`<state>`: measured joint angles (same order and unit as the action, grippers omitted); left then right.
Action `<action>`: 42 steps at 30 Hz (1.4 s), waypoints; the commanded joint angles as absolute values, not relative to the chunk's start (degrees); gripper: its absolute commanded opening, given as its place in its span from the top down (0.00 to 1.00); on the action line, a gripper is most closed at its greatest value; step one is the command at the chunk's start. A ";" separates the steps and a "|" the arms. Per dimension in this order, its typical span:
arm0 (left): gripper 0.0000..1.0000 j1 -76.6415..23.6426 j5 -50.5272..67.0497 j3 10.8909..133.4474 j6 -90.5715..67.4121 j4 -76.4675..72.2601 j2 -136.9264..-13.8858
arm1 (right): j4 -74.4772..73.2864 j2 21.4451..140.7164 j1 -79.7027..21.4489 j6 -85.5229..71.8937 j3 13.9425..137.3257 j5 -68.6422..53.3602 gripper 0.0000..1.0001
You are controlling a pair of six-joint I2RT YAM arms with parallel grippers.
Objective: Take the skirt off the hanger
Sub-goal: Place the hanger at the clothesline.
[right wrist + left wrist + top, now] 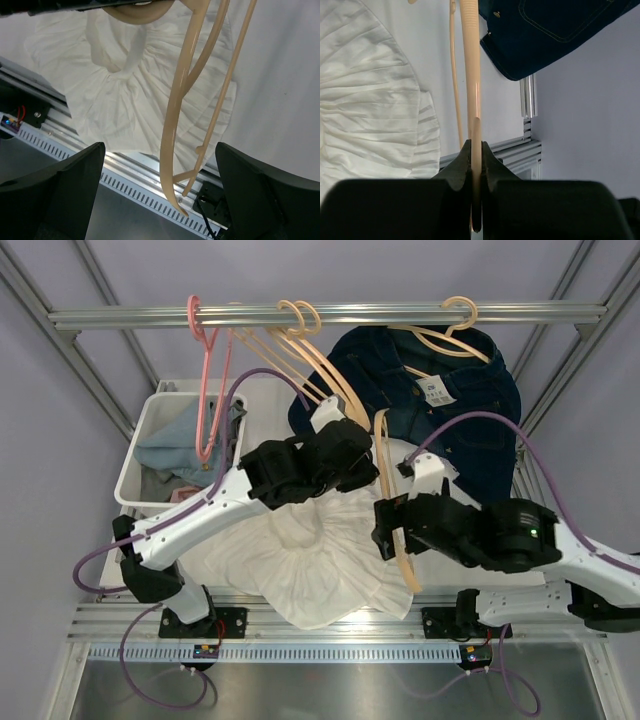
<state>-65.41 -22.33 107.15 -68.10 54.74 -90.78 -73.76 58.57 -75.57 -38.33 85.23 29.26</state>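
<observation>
The white pleated skirt (pixel 300 565) lies spread on the table, below the arms. Above it a beige hanger (pixel 392 510) slants down from the left gripper (pixel 370 468), whose jaws are shut on one of its bars (pixel 476 135). The hanger's long arm (pixel 175 115) looks bare, with the skirt (pixel 115 95) under it on the table. My right gripper (pixel 160 187) is open wide, its fingers (pixel 55 200) either side of the hanger's lower end without touching it. In the top view the right gripper (pixel 388 530) sits right beside that arm.
A metal rail (pixel 330 315) crosses the back with a pink hanger (pixel 205 380) and beige hangers on it. A dark denim garment (pixel 440 400) hangs at the right. A white bin (pixel 140 455) of clothes stands at the left. The aluminium frame edge (pixel 130 175) runs along the near side.
</observation>
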 commanded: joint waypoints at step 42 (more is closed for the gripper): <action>0.80 -64.07 -22.15 115.67 -71.98 59.68 -90.97 | -93.69 60.30 -88.33 -63.20 75.23 55.47 1.00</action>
<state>-64.66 -20.03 115.68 -72.27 59.35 -94.21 -75.70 63.07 -88.88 -62.70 74.17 51.35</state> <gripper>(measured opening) 0.107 0.182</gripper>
